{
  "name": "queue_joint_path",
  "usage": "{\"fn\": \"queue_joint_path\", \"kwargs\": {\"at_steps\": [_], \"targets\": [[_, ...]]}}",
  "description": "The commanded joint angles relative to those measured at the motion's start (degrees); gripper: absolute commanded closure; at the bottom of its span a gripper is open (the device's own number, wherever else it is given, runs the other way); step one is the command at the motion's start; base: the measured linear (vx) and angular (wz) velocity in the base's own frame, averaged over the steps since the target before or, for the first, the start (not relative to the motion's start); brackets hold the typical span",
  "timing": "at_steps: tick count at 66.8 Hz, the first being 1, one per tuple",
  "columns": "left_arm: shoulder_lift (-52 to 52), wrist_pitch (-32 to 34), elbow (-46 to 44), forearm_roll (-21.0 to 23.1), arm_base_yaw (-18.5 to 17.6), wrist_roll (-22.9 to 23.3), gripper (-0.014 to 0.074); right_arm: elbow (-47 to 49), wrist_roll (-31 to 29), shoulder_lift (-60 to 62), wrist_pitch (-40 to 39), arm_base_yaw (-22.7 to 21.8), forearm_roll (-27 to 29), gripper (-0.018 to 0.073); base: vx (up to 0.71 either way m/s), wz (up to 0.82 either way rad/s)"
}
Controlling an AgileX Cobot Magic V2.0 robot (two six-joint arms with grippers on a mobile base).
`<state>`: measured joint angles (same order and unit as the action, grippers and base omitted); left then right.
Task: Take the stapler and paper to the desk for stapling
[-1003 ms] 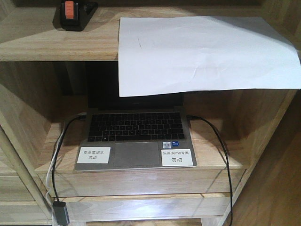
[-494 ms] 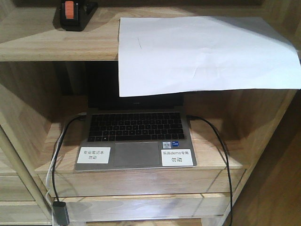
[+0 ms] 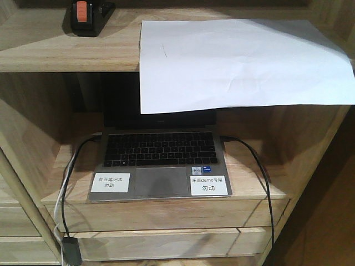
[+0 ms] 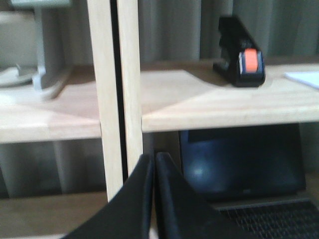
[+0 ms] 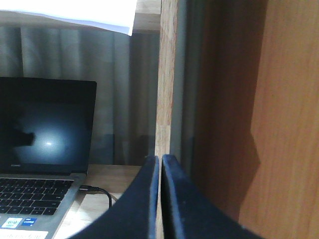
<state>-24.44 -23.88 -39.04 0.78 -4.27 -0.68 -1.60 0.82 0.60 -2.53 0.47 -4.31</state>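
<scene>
Front view: the stapler [image 3: 86, 15] sits at the left rear of the upper shelf [image 3: 55, 50]. The paper [image 3: 238, 61] lies to its right, apart from it, its front edge overhanging and covering the screen of the laptop [image 3: 161, 160].

Left wrist view: the left gripper [image 4: 153, 167] has its fingers pressed together and holds nothing, below shelf level.

Right wrist view: the right gripper [image 5: 160, 164] is likewise closed and empty, with the paper's corner overhead.

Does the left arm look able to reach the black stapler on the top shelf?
Likely yes: the small black stapler with an orange patch sits on the open wooden shelf, nothing before it; the shut left claw must rise, open.
</scene>
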Motion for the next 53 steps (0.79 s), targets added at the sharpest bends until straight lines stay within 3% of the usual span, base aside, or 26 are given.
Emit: {"fn": "queue_joint_path", "kwargs": {"at_steps": [1, 17, 38, 53], "targets": [[-0.86, 4.7, -1.57, 0.58, -0.35, 0.18, 0.0596, -0.22, -0.07, 0.83, -4.56, -0.36, -0.08, 0.0568, 0.0, 0.0], [-0.86, 5.66, -1.71, 0.58, -0.35, 0.18, 0.047, -0.22, -0.07, 0.83, -4.56, -0.36, -0.08, 0.0568, 0.0, 0.0], [-0.86, 8.86, -1.71, 0.63, -0.35, 0.18, 0.0114, -0.22, -0.07, 0.83, -4.56, -0.36, -0.08, 0.0568, 0.0, 0.0], [-0.86, 8.86, -1.71, 0.63, -0.35, 0.18, 0.0071, -0.22, -0.07, 0.83, -4.56, -0.36, -0.08, 0.0568, 0.0, 0.0]]}}
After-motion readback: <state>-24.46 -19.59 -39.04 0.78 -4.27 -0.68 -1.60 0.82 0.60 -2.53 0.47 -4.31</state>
